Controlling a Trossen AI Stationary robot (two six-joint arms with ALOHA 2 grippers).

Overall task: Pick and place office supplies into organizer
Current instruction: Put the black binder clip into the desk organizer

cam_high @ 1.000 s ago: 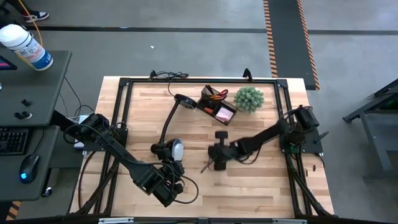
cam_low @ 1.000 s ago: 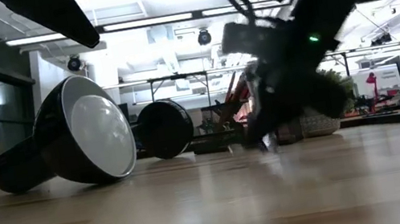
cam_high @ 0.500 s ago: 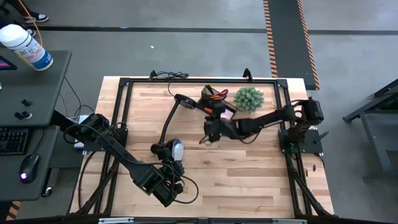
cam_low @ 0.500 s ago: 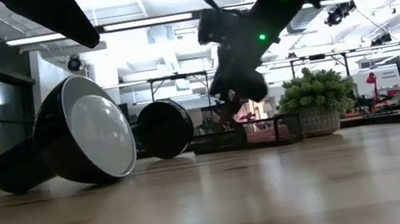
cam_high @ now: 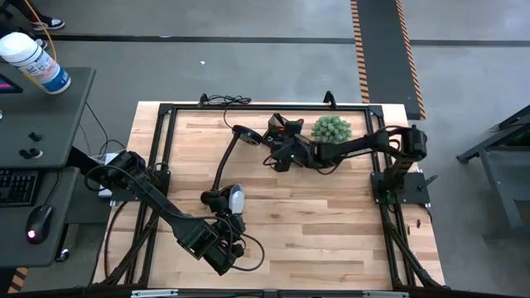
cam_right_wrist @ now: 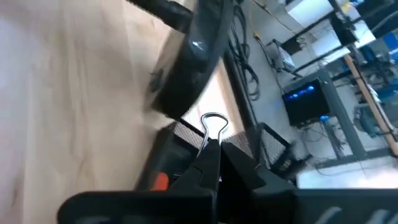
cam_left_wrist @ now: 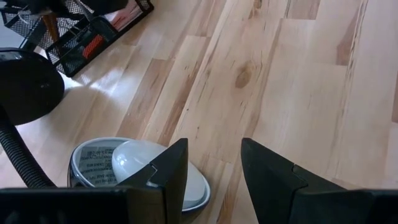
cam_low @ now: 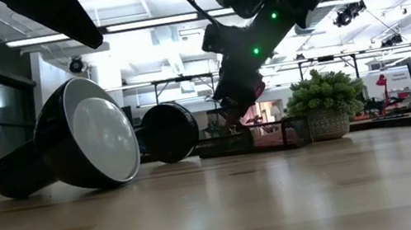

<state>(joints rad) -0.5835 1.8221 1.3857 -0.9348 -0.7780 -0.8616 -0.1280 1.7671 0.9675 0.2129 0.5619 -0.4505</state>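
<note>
Pinching wire-looped binder clip (cam_right_wrist: 212, 124), right hand (cam_right_wrist: 214, 163) over mesh organizer (cam_high: 290, 141), left hand (cam_left_wrist: 213, 171) parted, empty.

A: What colours show on the light wooden plank table (cam_high: 331, 223)?

B: Pale blond boards with tan streaks and one brown knot. A glossy black desk lamp (cam_low: 79, 136) with a white inner shade lies on it.

A: And at the far edge?

B: A black wire-mesh organizer (cam_high: 288, 141) showing orange and pink inside, next to a green spiky plant ball (cam_high: 331, 130).

A: The arms?

B: Both dark. The black right gripper (cam_right_wrist: 210, 149) pinches a binder clip (cam_right_wrist: 212, 124) with silvery wire loops.
</note>
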